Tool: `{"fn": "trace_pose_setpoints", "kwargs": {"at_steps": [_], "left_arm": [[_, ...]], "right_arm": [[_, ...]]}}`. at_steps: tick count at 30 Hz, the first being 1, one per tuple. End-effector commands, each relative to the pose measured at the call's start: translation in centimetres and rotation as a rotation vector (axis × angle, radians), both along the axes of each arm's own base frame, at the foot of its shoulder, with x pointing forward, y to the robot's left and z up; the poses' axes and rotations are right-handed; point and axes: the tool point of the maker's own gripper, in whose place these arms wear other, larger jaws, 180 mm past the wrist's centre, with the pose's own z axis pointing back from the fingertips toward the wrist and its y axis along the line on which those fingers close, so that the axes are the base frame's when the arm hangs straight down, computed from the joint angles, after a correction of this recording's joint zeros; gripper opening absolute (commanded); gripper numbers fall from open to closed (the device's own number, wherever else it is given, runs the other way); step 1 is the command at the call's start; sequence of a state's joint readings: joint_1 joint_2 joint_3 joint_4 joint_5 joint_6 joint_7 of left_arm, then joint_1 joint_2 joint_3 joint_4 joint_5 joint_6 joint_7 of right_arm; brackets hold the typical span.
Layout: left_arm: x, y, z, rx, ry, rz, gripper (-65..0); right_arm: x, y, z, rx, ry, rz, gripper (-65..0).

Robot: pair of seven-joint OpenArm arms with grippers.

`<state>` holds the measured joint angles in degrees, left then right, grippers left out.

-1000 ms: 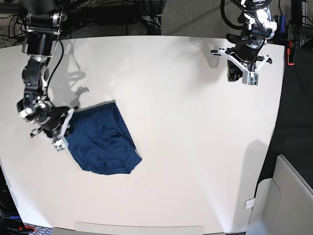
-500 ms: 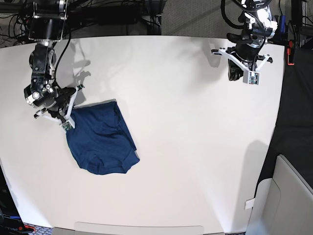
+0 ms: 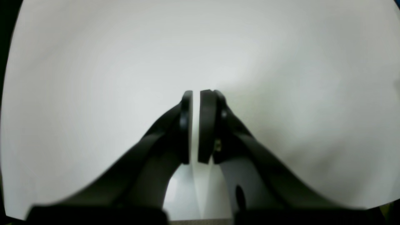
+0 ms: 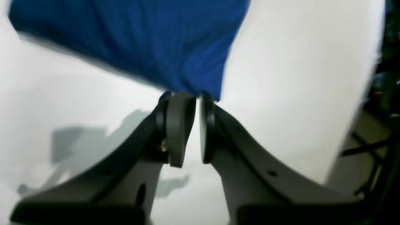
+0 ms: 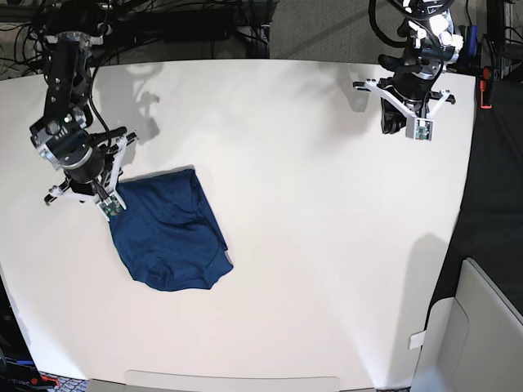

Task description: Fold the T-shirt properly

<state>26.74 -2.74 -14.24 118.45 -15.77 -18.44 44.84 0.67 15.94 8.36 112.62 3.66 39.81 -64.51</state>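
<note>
shirt: T-shirt (image 5: pixel 167 237) already a compact bundle at 8 o'clock of the table (image 5: pixel 310 245), edges uneven.
right tool (image 4: pixel 190 100): narrow, empty, above the shirt.
left tool (image 3: pixel 195 125): nearly closed, empty, 1 o'clock.
left: neaten, release.

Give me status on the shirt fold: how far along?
Done: the T-shirt already lies bunched into a compact, uneven bundle on the table. In hand: nothing; the right tool is above the shirt. The left tool is shut, empty, far off over bare table. Left: squaring and flattening the folds.
</note>
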Motion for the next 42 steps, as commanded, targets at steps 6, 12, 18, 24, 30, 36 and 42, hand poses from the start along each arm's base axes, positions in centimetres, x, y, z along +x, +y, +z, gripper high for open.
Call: {"fn": "trace_pose_setpoints", "kwargs": {"at_steps": [6, 12, 18, 24, 30, 36, 42], "left_arm": [[-2.3, 0.0, 0.9, -0.002, -0.082, -0.001, -61.7], [-5.6, 0.0, -0.1, -0.002, -0.035, 0.001, -61.7], [-9.6, 0.0, -0.8, -0.006, 0.015, 0.005, -63.3], [-13.3, 0.0, 1.0, -0.016, -0.063, 0.014, -64.2], [-15.6, 1.7, 0.1, 0.03, 0.039, 0.031, -64.2], [-19.0, 3.5, -1.8, 0.074, 0.234, 0.058, -64.3], [-22.6, 2.4, -4.1, 0.032, 0.377, 0.053, -65.0]], "right_arm": [[-4.2, -3.6, 0.9, 0.146, -0.024, -0.122, -57.6], [-9.1, -8.8, 2.3, 0.3, -0.052, -0.275, -57.6], [-15.0, -13.7, 3.0, 0.282, -0.023, -0.422, -57.6], [-20.3, -14.7, 1.2, 0.24, 0.111, -0.493, -57.6], [-26.1, -14.2, -1.7, 0.202, 0.271, -0.58, -57.6], [-32.0, -14.5, -5.1, 0.088, 0.457, -0.684, -57.7], [-35.3, -12.1, -8.0, 0.033, 0.623, -0.649, -57.7]]}}
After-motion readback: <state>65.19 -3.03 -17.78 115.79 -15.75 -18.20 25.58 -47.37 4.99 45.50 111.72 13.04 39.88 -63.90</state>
